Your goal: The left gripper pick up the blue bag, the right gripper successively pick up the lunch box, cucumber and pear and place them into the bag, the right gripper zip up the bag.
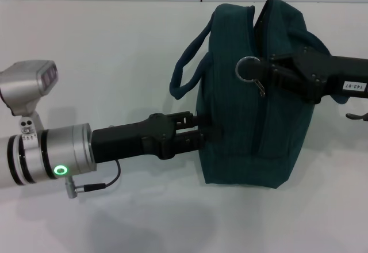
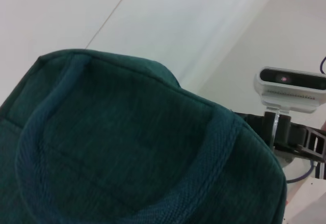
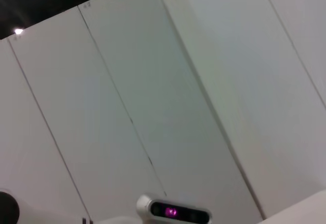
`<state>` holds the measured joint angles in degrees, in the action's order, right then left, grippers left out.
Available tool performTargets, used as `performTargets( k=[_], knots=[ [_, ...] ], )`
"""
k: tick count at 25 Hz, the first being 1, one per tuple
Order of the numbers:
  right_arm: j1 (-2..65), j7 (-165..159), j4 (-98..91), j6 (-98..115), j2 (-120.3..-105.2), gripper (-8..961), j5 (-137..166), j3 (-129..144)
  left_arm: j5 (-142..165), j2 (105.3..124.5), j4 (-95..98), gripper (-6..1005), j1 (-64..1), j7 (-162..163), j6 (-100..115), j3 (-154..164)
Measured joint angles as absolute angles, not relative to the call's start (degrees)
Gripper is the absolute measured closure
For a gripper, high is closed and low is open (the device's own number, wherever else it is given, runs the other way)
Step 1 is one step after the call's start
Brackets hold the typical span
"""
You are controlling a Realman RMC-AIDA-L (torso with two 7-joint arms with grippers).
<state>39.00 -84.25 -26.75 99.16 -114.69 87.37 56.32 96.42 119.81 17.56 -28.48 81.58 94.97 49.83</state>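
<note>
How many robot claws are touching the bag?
2. The left gripper presses on the bag's side near its bottom; the right gripper is at the zipper ring on top.

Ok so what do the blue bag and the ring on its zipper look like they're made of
The blue bag looks like woven fabric with a matte finish: the left wrist view shows a ribbed weave along its strap. The ring looks like metal, probably steel, since it is thin, grey and slightly shiny.
</note>
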Motion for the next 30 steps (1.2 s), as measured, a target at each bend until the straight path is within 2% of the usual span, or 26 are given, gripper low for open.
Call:
performTargets(
  k=[12,30],
  knots=[
    [38.99,-82.95,-26.68,98.49,-115.07,936,87.20,56.39,95.54,120.17,17.48,435,-28.57,82.18,93.43,49.92],
    [39.83,-79.07,-26.21,94.37,-115.48,935,86.65,55.82,93.18,119.35,19.66,445,-28.55,80.72,93.38,50.06]
  ],
)
